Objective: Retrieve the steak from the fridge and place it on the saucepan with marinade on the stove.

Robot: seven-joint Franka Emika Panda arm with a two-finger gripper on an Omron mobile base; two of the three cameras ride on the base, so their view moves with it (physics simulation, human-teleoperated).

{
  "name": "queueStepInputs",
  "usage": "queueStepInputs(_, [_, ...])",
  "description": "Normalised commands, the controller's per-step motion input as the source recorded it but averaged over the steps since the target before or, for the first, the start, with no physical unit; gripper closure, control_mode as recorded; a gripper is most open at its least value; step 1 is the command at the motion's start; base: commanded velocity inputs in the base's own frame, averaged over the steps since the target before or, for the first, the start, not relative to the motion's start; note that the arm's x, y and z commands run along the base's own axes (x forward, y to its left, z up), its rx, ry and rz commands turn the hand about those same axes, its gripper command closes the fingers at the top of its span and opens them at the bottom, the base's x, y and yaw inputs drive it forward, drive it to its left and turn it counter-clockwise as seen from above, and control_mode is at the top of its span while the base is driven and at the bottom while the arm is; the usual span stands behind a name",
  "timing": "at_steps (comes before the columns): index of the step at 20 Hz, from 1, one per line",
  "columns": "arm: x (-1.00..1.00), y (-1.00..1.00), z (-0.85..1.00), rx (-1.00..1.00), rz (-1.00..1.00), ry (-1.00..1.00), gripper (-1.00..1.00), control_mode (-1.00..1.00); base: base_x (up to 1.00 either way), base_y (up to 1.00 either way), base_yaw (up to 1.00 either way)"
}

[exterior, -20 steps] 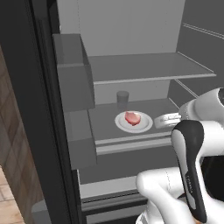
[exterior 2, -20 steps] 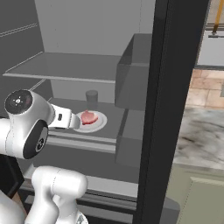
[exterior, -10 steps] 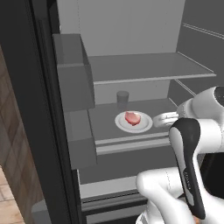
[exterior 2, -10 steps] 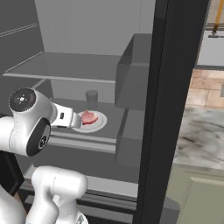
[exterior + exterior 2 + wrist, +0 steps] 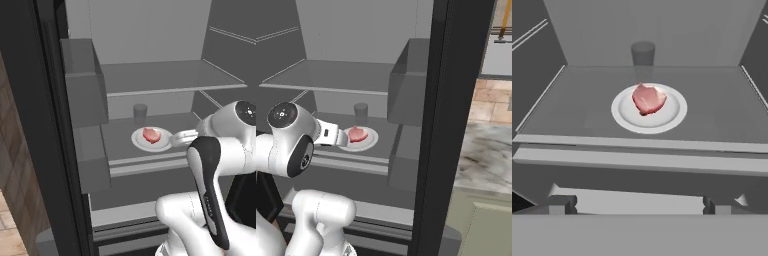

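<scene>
My tool hangs wide open before the fridge shelf, steak on its white plate ahead.

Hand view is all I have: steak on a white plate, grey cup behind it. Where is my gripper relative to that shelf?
Observer: In the left base view the gripper sits level with the shelf, just outside its front edge, beside the plate.
Operator: Is anything above the steak that I could hit?
Observer: An upper shelf spans the fridge above the steak.
Operator: Anything off to the side?
Observer: Grey door bins stand on the open door, left of the shelf in the left base view.
</scene>
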Motion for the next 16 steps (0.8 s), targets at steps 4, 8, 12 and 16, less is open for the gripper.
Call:
queueStepInputs(4, [0.09,0.01,-0.12,-0.06,-0.01,0.00,-1.00,-1.00,0.00,0.00,0.00])
queueStepInputs(8, [0.11,0.02,-0.11,-0.15,-0.06,0.00,-1.00,-1.00,0.00,0.00,0.00])
queueStepInputs(12, [0.26,0.01,-0.24,-0.15,-0.05,0.00,-1.00,-1.00,0.00,0.00,0.00])
queueStepInputs(16, [0.23,0.03,-0.19,-0.02,-0.02,-0.04,-1.00,-1.00,0.00,0.00,0.00])
